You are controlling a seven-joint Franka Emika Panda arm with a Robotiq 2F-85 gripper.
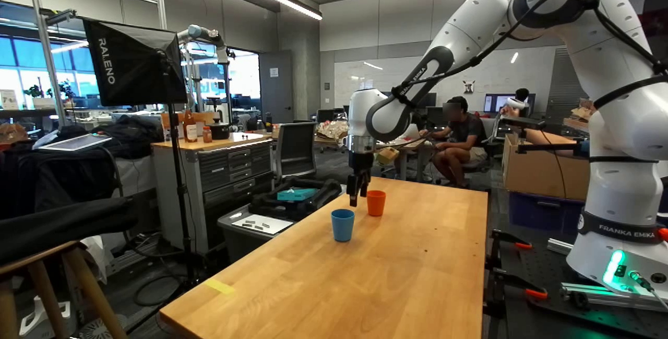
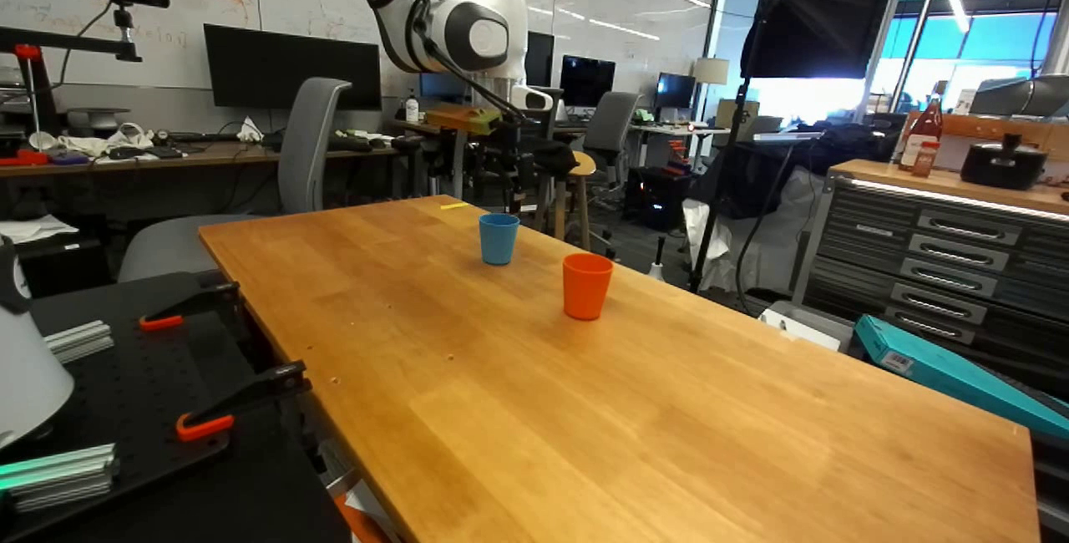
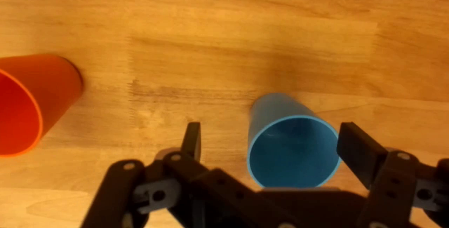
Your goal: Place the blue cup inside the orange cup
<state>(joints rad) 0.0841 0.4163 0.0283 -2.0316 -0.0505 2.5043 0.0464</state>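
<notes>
The blue cup (image 1: 342,225) stands upright on the wooden table, and it also shows in an exterior view (image 2: 499,239). The orange cup (image 1: 376,203) stands upright and apart from it; it shows too in an exterior view (image 2: 586,286). My gripper (image 1: 358,198) points down above the table near the blue cup. In the wrist view the gripper (image 3: 270,135) is open and empty, and the blue cup (image 3: 270,110) appears between the fingers, nearer the right finger. The front of its rim is hidden by the gripper body. The orange cup (image 3: 56,84) is at the left edge, partly cut off.
The wooden table (image 1: 407,276) bears a strip of yellow tape (image 1: 221,286) near a corner. Black and orange clamps (image 2: 209,422) sit along the edge by the robot base. A grey bin (image 1: 250,229) and a softbox light (image 1: 135,62) stand beside the table.
</notes>
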